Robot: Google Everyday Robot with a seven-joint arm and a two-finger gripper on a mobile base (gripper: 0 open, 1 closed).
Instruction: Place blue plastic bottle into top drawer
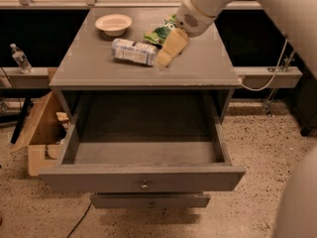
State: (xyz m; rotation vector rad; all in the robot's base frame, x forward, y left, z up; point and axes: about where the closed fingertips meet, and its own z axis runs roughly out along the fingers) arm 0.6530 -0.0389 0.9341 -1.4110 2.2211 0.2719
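My cream-coloured claw (164,59) hangs over the grey desk (198,68), its tip just beside the right end of the clear, blue-labelled plastic bottle (132,51) lying there. I cannot tell how wide the claw is. The wide grey top drawer (141,178) stands open below.

A: What colour is the gripper (166,58), there over the worktop (203,69) just right of the blue plastic bottle (132,51)?
B: Cream-yellow, on a white arm (208,4). The bottle is clear with a pale blue-and-white label.
A: And the rest?
B: Worktop and top drawer (143,178) plain grey; bowl (114,24) cream; chip bag (159,32) green; floor (252,148) speckled beige; cardboard box (35,133) brown.
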